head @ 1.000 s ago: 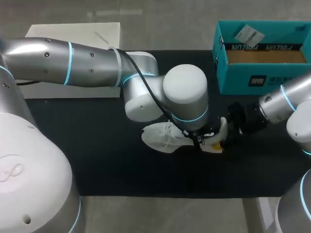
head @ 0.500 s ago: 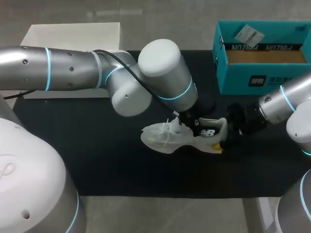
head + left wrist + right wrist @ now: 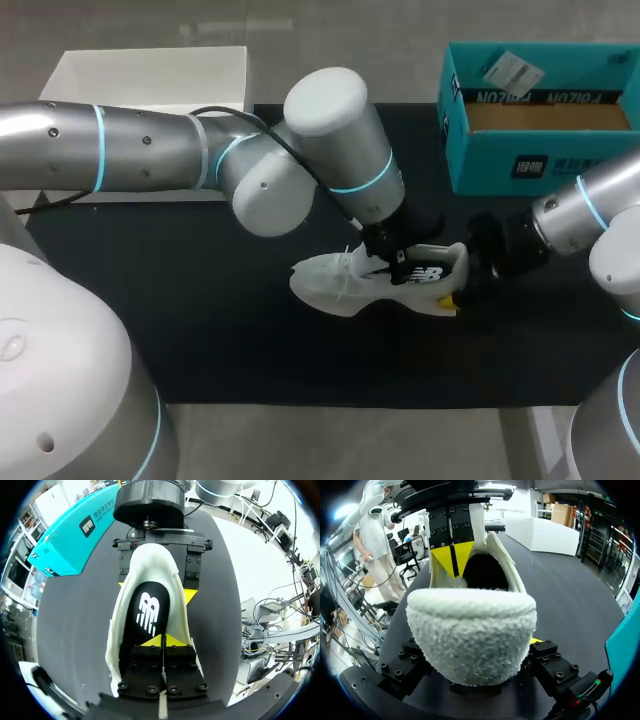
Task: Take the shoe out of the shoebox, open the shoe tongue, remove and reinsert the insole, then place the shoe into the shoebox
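Left gripper point(image 3: 162, 641), its yellow tips pressed together, dips into the mouth of the white shoe point(image 3: 335, 285), just over the black insole point(image 3: 147, 615). Right gripper point(image 3: 475, 660) clamps the shoe's heel from both sides. That shoe lies on the dark mat point(image 3: 200, 310), near the teal shoebox point(image 3: 540, 165).

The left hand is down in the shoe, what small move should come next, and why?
Probably open the left hand slightly and pinch the edge of the insole: its tips sit shut together over it, it lies flat in the shoe, and the right hand grips the heel.
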Motion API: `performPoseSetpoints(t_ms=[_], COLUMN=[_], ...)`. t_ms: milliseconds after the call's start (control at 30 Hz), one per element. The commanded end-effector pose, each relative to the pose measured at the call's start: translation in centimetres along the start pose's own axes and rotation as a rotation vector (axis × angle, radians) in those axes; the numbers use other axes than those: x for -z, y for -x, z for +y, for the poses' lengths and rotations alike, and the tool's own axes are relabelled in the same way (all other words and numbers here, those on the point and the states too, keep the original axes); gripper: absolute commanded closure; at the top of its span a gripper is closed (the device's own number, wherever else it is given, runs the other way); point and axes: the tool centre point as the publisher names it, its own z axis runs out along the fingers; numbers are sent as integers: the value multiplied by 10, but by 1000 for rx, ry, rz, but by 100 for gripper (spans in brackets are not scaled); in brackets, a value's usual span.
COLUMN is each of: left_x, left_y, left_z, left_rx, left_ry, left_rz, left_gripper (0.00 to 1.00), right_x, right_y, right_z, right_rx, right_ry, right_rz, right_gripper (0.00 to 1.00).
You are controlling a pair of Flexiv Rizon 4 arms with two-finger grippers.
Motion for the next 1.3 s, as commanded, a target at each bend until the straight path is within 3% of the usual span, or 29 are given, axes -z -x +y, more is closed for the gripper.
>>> performPoseSetpoints(t_ms=[33,200,433,567,933,1000,1133,1300], left_x=[-7,-12,-25,-28,-33,-32,-31,-35], left_y=[4,5,17,17,4,2,-2,-1], left_z=[-11,-9,-3,6,25,27,28,27], left_rx=[-27,-66,-103,-135,-194,-179,-183,-183], left_ry=[41,75,113,135,181,166,171,180], left_rz=[55,79,-35,-45,9,41,47,38], left_gripper=[100,96,100,100,62,62,51,45], right_x=[-6,-6,-6,-6,-6,-6,-6,-6], right_y=[-2,-2,-2,-2,-2,-2,-2,-2], right_z=[-2,-2,-2,-2,-2,-2,-2,-2], right_rx=[-1,-1,-1,-1,-1,-1,-1,-1], right_ry=[-3,-3,-3,-3,-3,-3,-3,-3], right_rz=[-2,-2,-2,-2,-2,-2,-2,-2], right_gripper=[100,100,100,100,100,100,100,100])
